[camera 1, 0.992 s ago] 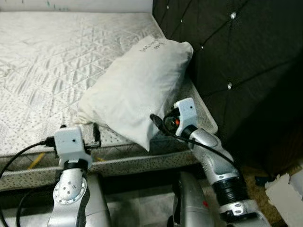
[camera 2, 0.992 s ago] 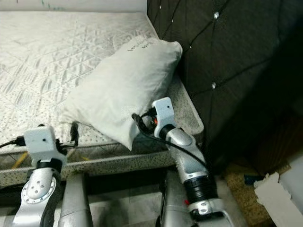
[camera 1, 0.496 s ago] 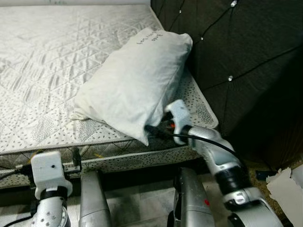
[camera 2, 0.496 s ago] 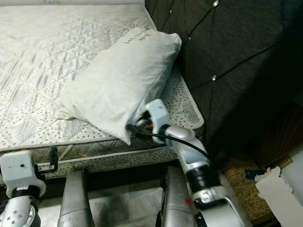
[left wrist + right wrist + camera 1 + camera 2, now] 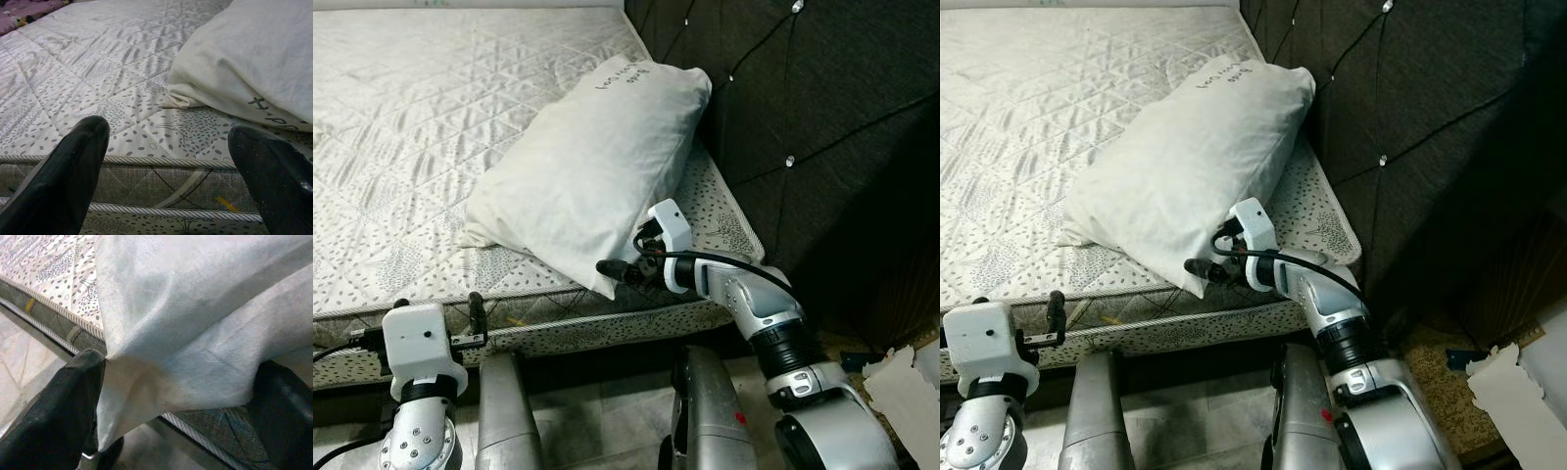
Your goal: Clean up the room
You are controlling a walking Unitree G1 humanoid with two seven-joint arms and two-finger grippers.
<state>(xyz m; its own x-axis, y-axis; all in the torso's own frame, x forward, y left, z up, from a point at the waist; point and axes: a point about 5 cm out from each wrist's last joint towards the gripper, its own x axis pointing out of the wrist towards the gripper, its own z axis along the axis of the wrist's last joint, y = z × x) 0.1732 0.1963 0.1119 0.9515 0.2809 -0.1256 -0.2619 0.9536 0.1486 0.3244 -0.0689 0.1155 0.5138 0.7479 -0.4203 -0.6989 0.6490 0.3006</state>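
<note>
The step in hand looks like taking hold of the pillow (image 5: 592, 171), which lies on the bed (image 5: 421, 147) at its 3 o'clock side, one end against the dark headboard (image 5: 813, 127) and its near corner hanging over the mattress edge. The right hand (image 5: 171, 396) is at that corner, at 6 o'clock of the pillow, fingers spread wide with the cloth between them, one finger (image 5: 63, 406) touching the fabric. Next it likely has to close firmly on the corner before any pull. The left hand (image 5: 171, 171) hovers low at the bed's near edge, wide apart and holding nothing.
</note>
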